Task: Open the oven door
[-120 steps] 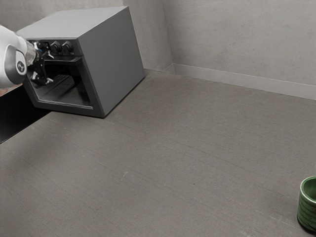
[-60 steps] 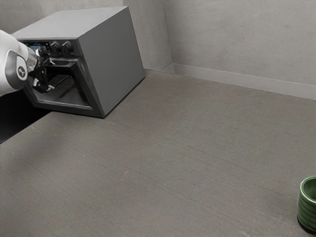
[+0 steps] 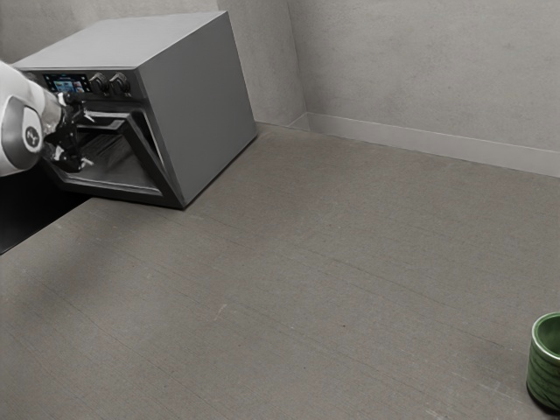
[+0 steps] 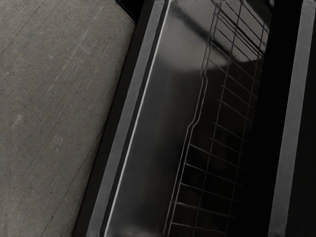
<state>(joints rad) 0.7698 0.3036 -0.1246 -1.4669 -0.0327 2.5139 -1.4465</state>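
The oven (image 3: 197, 96) is standing on the table (image 3: 306, 262) toward the exterior view's upper left, its front facing that view's left and lower left. The oven door (image 3: 147, 156) is standing partly open: its top edge is leaning out from the body, a narrow gap is showing along its side, and its lower edge is lying close to the oven's base. The arm (image 3: 16, 122) is reaching in from the exterior view's left. The fingers (image 3: 87, 138) are standing wide apart beside the upper part of the door, gripping nothing; whether either is touching the door, I cannot tell. Above the door, the knobs (image 3: 120, 85) and a lit display (image 3: 66, 84) are showing on the front panel. The wrist view is showing a wire rack (image 4: 203, 76) inside the oven. A green cup (image 3: 543, 367) is resting well apart, at the exterior view's lower right.
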